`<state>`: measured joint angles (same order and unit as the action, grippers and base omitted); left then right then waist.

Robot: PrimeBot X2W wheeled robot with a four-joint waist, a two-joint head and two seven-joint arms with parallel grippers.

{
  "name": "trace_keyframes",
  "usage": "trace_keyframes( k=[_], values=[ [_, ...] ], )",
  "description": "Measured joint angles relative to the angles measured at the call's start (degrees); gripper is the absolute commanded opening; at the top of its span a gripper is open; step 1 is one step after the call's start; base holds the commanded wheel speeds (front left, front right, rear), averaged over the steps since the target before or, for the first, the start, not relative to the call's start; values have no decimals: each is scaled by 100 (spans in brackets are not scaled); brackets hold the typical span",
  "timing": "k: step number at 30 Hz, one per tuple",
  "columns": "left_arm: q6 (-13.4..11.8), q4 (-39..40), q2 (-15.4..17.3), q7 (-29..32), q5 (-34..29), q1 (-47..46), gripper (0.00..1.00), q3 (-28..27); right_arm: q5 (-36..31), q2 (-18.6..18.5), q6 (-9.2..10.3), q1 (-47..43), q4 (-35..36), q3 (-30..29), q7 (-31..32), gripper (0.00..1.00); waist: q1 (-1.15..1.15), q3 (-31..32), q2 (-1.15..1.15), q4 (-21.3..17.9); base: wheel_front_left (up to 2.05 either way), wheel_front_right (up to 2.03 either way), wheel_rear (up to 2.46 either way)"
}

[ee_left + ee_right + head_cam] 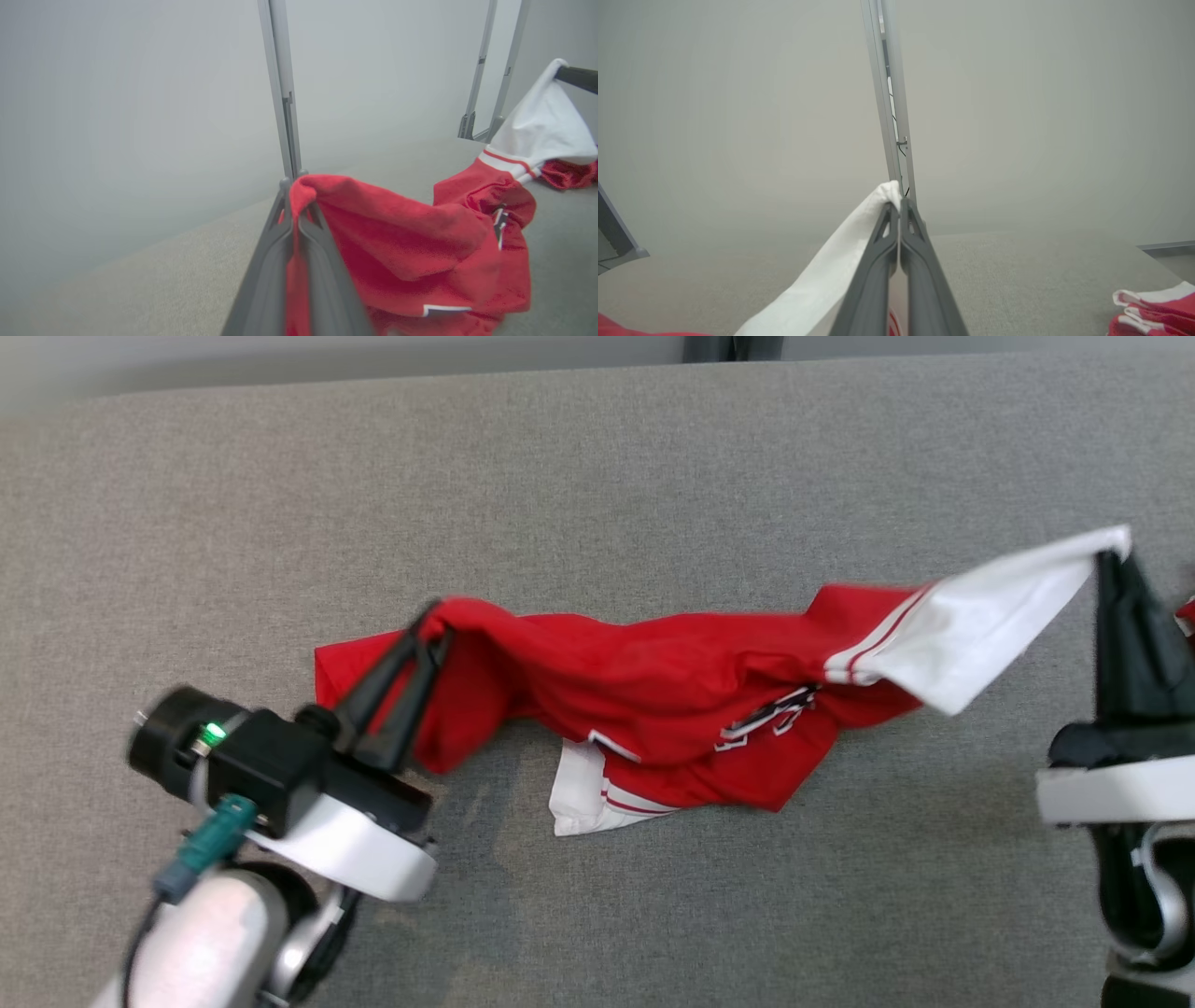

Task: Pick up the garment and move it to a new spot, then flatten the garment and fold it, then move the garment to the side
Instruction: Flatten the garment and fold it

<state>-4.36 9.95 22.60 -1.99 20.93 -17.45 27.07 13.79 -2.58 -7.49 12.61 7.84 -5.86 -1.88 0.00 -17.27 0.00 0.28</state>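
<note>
A red garment [653,691] with white sleeves and striped trim hangs stretched above the grey padded table [597,476], its middle sagging onto the surface. My left gripper [434,623] is shut on a red edge at the left end; in the left wrist view the red garment [402,242] drapes over the closed left gripper [296,193]. My right gripper [1111,558] is shut on the tip of the white sleeve [990,616] at the right. In the right wrist view the white sleeve [840,270] trails down and left from the closed right gripper [896,200].
Another folded red and white cloth [1153,308] lies on the table to the right of my right arm, also glimpsed in the left wrist view as a red cloth [567,172]. A metal post [282,88] stands behind the table. A pale wall lies beyond.
</note>
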Motion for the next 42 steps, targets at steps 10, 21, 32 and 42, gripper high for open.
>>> trace_keyframes(
  k=[10,21,32,42],
  values=[
    [-389,999,353,75,175,-686,0,-1054,-177,-172,0,1066,1081,-471,90,0,0,301,0,5,0,0,0],
    [-344,1418,709,297,130,-1917,0,-1517,-152,-631,-1,2160,1566,-668,591,0,0,468,0,-31,0,0,0],
    [163,111,521,396,336,-3506,0,-1233,302,-1099,0,3732,-243,157,590,0,0,40,0,-79,0,0,0],
    [788,-3285,-53,-182,308,-5815,0,-889,415,-1037,-1,6429,-3272,961,-672,0,0,-471,0,-60,0,0,0]
  ],
)
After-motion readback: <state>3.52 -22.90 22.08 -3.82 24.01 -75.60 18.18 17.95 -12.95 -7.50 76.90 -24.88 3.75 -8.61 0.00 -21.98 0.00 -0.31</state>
